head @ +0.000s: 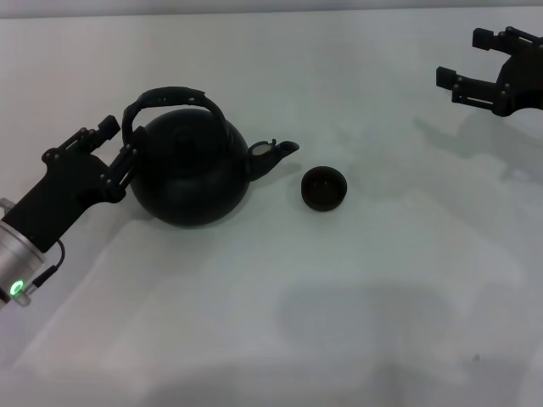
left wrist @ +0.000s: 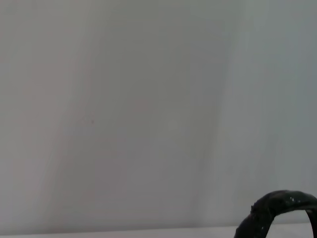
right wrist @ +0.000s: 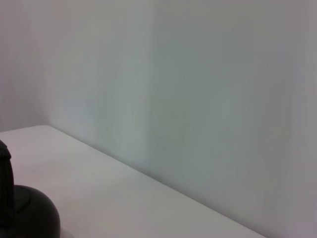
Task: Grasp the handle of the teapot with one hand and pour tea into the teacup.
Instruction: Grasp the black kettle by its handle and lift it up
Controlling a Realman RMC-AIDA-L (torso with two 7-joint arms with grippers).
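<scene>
The matte-black teapot (head: 191,174) stands on the white table at centre left, its short spout (head: 273,155) pointing right. Its arched black handle (head: 174,95) stands upright over the top. The small dark teacup (head: 324,188) sits upright just right of the spout, apart from it. My left gripper (head: 121,142) is open at the handle's left end, its fingers on either side of that end. A bit of the handle (left wrist: 277,208) shows in the left wrist view. My right gripper (head: 462,58) is open and empty at the far right, well away from the cup. The right wrist view shows part of the teapot (right wrist: 29,213).
The white table (head: 339,297) spreads around the pot and cup, with nothing else on it in view. A pale wall (right wrist: 198,99) rises behind the table's far edge.
</scene>
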